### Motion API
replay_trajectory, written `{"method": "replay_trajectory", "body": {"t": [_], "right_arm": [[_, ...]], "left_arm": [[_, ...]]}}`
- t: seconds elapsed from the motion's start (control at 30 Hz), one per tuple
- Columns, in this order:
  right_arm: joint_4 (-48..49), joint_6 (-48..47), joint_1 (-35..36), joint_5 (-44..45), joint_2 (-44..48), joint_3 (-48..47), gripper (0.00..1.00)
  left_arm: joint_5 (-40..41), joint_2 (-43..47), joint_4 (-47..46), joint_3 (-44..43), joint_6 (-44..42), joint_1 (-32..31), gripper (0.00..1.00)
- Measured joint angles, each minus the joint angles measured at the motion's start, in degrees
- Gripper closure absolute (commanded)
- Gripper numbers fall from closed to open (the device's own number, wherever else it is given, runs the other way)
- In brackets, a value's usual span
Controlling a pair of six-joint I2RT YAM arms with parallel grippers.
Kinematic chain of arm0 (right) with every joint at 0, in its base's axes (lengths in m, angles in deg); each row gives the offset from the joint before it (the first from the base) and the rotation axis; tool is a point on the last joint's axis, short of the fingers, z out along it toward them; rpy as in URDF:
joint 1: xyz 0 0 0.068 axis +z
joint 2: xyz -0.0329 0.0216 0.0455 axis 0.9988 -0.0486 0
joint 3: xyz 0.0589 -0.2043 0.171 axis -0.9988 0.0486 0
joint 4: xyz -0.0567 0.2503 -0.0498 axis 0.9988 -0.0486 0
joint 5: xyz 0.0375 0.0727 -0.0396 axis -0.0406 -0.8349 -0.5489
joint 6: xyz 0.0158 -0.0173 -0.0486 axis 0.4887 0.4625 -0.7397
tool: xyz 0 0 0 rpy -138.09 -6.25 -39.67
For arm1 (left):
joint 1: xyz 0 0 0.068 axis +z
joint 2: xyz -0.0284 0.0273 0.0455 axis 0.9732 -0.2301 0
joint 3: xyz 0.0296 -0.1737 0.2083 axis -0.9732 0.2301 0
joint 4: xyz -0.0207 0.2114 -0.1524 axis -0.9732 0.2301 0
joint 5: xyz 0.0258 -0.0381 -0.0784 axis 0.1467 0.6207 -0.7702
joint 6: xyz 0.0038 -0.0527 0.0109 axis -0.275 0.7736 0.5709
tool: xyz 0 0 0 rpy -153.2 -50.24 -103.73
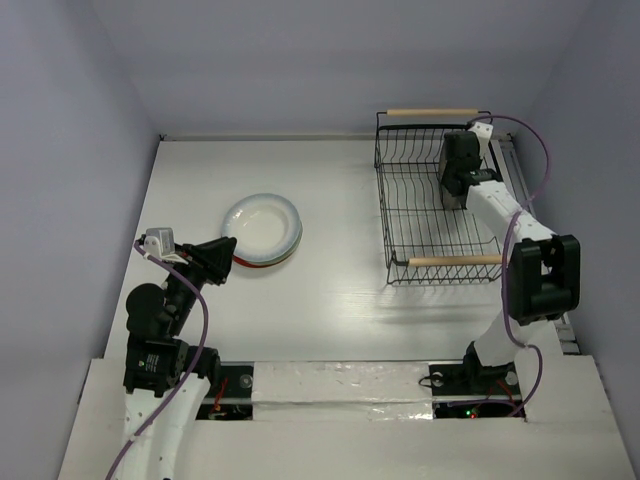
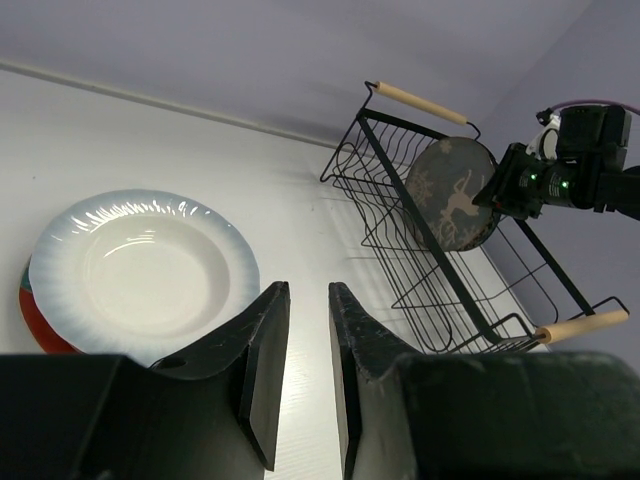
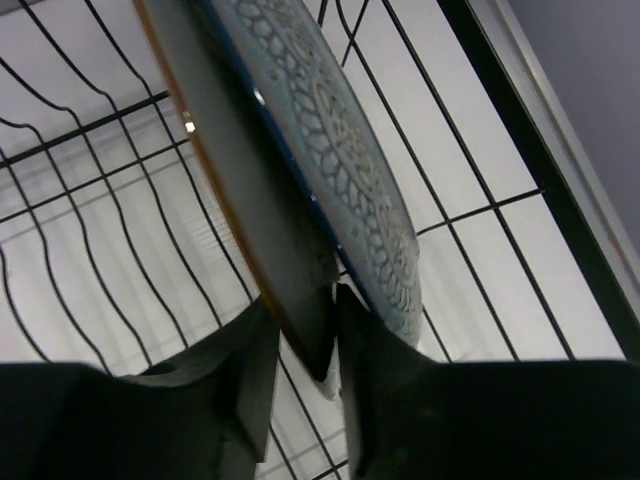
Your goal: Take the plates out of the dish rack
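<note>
Glazed ceramic, black wire, pale wood.
Between the matt black fingers (image 3: 250, 390) of the right gripper (image 3: 308, 345), the grey plate (image 3: 340, 130) has a dull, smooth face. The dish rack (image 1: 384, 200) around it is thin black wire with smooth light wooden handles (image 1: 432, 112). Ahead of the left gripper (image 2: 308, 330), the white plate (image 2: 140, 265) is smooth and glossy.

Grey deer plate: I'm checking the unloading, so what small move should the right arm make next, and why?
Probably lift it straight up: the right fingers pinch the rim of the grey deer plate, which stands on edge inside the dish rack.
</note>
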Motion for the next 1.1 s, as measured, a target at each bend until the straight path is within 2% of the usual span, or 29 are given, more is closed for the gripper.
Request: {"method": "replay_trajectory", "body": {"t": [0.1, 0.13, 0.27, 0.57, 0.83, 1.1], "right_arm": [[-1.18, -0.9, 0.0, 1.14, -1.2, -1.42, 0.83], [-1.7, -1.77, 0.0, 1.81, -1.49, -1.75, 0.91], [-3.3, -4.57, -0.11, 3.56, -1.7, -2.05, 1.0], [-5.53, -5.99, 2.69, 7.1, -0.98, -2.51, 1.0], [-12.2, -8.92, 5.33, 9.62, 2.71, -5.2, 1.0], [-12.72, -7.78, 6.12, 4.81, 10.29, -5.46, 1.0]], "left_arm": [[0.0, 0.0, 0.0, 0.0, 0.0, 0.0, 0.8], [0.0, 0.0, 0.0, 0.0, 0.0, 0.0, 0.8], [0.0, -0.02, 0.0, 0.0, -0.02, 0.0, 0.8], [0.0, -0.09, 0.0, 0.0, -0.02, 0.0, 0.8], [0.0, -0.28, 0.0, 0.0, -0.02, 0.0, 0.8], [0.0, -0.33, 0.0, 0.0, 0.0, 0.0, 0.8]]}}
